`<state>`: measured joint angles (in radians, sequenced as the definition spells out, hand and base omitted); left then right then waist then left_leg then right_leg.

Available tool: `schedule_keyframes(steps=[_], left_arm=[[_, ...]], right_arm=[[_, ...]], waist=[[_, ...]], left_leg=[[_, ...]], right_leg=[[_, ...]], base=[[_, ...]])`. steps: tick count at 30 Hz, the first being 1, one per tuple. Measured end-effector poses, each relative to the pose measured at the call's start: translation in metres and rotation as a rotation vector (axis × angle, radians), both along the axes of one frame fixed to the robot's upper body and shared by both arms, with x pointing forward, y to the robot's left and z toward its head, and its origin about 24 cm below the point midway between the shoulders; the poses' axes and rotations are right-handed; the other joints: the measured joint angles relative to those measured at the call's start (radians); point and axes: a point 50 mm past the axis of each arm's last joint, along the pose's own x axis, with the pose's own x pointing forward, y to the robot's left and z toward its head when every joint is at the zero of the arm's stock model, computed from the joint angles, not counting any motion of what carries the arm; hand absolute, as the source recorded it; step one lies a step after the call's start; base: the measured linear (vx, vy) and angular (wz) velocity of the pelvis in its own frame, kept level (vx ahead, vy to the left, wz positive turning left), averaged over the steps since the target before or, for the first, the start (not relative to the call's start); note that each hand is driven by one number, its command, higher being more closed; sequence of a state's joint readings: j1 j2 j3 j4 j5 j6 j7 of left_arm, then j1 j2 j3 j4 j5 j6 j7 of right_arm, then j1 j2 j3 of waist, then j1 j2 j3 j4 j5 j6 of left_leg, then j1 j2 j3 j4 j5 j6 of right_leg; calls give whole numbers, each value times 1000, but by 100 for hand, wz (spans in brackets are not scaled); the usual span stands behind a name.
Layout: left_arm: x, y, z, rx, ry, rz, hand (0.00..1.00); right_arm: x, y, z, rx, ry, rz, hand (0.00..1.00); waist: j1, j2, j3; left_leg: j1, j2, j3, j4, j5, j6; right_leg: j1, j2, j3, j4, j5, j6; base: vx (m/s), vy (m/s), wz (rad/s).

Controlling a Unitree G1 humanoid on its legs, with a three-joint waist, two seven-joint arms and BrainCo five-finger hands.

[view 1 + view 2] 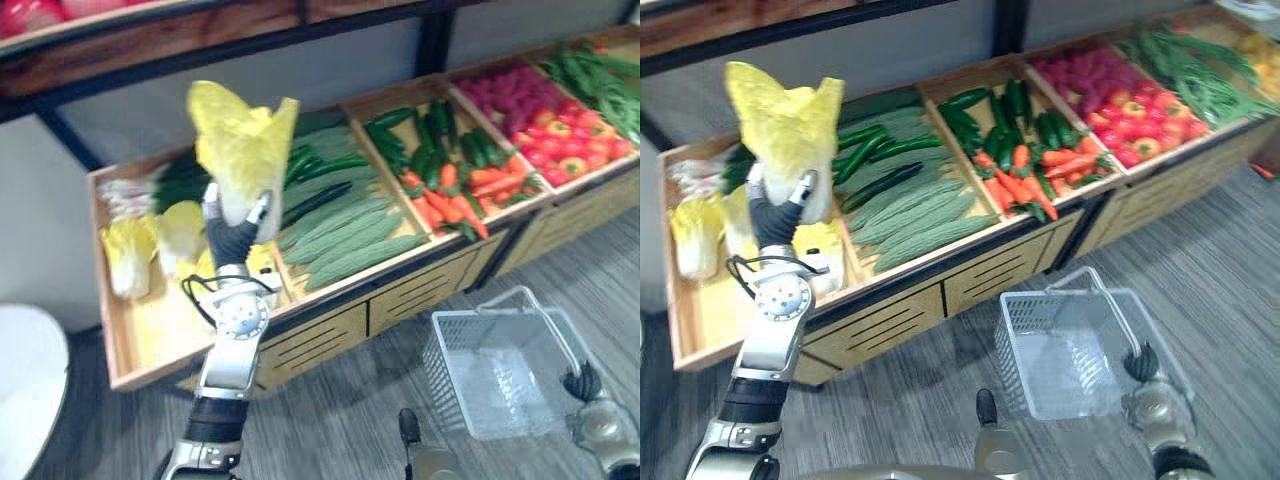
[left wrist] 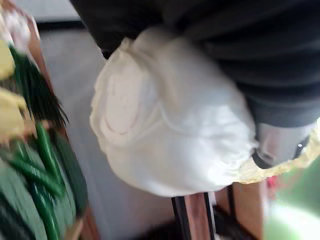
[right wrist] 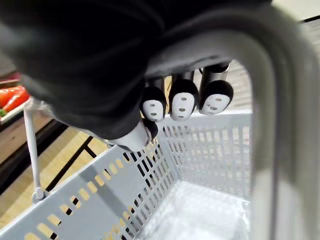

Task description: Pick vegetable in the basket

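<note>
Above the leftmost wooden bin (image 1: 104,280) — left hand (image 1: 232,238) raised, fingers curled round the pale base of a yellow leafy cabbage (image 1: 240,140). Its leaves point upward and it hangs clear of the bin. More cabbages (image 1: 130,250) lie in that bin beneath it. The next bin toward the right holds long green gourds (image 1: 345,240), and beyond it are carrots (image 1: 450,195). Low on the right, over the grey floor (image 1: 340,400) — right hand (image 3: 182,101) closed round the handle (image 3: 267,100) of the white mesh basket (image 1: 450,368), which is well apart from the cabbage.
</note>
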<state>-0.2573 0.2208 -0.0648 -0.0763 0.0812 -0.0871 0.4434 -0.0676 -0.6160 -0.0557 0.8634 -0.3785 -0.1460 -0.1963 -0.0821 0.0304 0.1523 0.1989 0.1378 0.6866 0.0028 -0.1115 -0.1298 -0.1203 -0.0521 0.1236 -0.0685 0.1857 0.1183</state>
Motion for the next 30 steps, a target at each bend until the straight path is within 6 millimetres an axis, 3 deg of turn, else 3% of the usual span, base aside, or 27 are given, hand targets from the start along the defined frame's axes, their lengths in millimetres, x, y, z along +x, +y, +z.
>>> schedule_keyframes(steps=[7, 14, 19, 24, 30], left_arm=[[-7, -35, -12, 194, 52, -330, 100], [-18, -98, -16, 347, 101, -837, 100], [-37, -128, -9, 425, 83, -1158, 100], [-58, -141, -17, 448, 116, -1358, 100], [-72, -150, -30, 485, 166, -1467, 100]], right_arm=[[30, 19, 36, -147, -33, 312, 100], [37, 54, 64, -216, -20, 684, 100], [40, 83, 79, -233, -41, 920, 100], [41, 91, 85, -263, -19, 1011, 100], [40, 86, 93, -273, 21, 1033, 100]], waist=[[-52, 13, -9], [-55, 19, -13], [-53, 51, -33], [-54, 59, -39], [-61, 65, -60]], left_leg=[[65, -6, 160, 3, -33, -26], [83, 42, 291, 119, -109, -48], [84, 76, 382, 183, -144, -57], [94, 97, 441, 217, -164, -67], [100, 111, 487, 251, -179, -78]], right_leg=[[-2, 35, 116, -27, 19, 8], [1, 71, 185, -34, 38, -3], [-11, 92, 211, -33, 38, -3], [-18, 113, 242, -20, 38, -3], [-33, 131, 273, -15, 38, -2]], base=[[-22, 11, -62], [15, 23, -40], [-1, -43, -26], [-50, -71, -22], [-46, -61, -22]])
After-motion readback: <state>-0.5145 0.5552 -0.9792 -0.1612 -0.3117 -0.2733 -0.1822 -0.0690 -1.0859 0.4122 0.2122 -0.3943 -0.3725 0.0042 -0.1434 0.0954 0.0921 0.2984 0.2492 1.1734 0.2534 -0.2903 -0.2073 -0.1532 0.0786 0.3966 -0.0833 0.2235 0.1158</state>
